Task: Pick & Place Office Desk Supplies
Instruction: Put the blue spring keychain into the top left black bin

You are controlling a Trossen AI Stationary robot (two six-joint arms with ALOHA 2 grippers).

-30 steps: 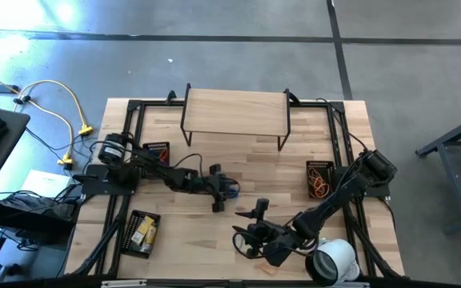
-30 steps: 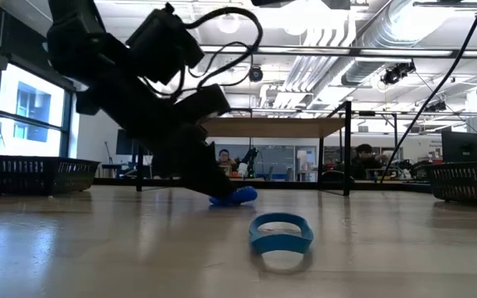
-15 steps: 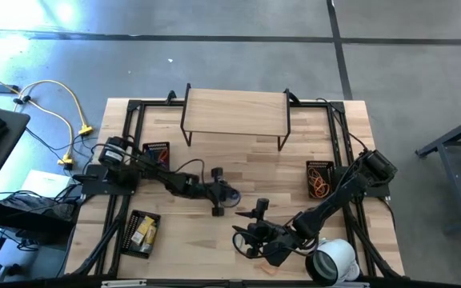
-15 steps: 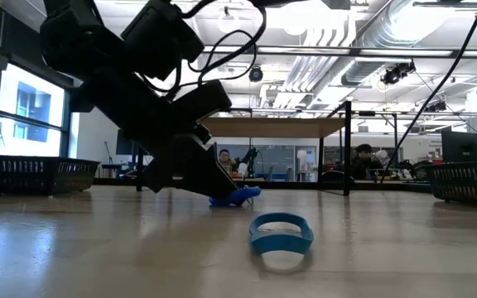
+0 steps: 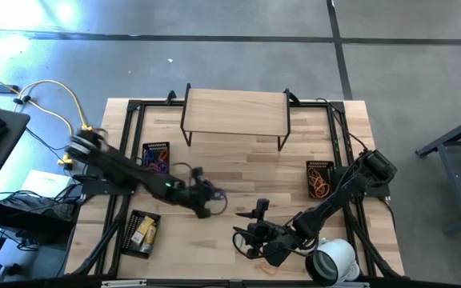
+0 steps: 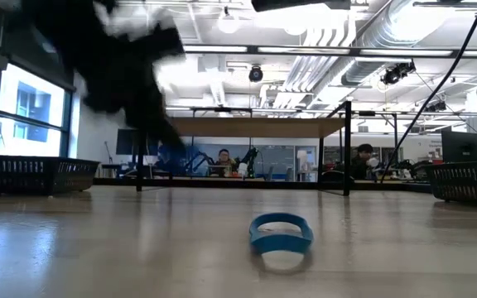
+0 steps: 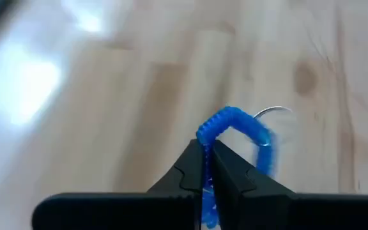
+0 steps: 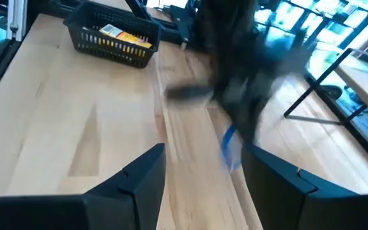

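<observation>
- Gripping a blue loop (image 7: pixel 238 128), my left gripper (image 7: pixel 207 167) has its fingers pressed together on one edge of it; most of the loop sticks out past the fingertips, clear of the wooden table (image 5: pixel 246 160).
- From above, that gripper sits near the table's middle-left, close to the left baskets; one basket (image 5: pixel 155 155) holds purple and red items, another (image 5: pixel 142 232) yellow packets.
- My right gripper (image 8: pixel 203 169) waits with its fingers spread and nothing between them, raised near the front edge, beside the white tape roll (image 5: pixel 332 260).
- A second blue loop (image 6: pixel 281 233) lies flat on the table, well apart from the one I hold.
- Risk, as I judge it: the pinch is thin and on the rim only, so a fast swing could let the springy loop slip or flick out.
- Dropping it over the wrong basket is the other hazard; I would check which one takes the loops.
- The arms sit fairly near each other, so a wide sweep might clip the right one.
</observation>
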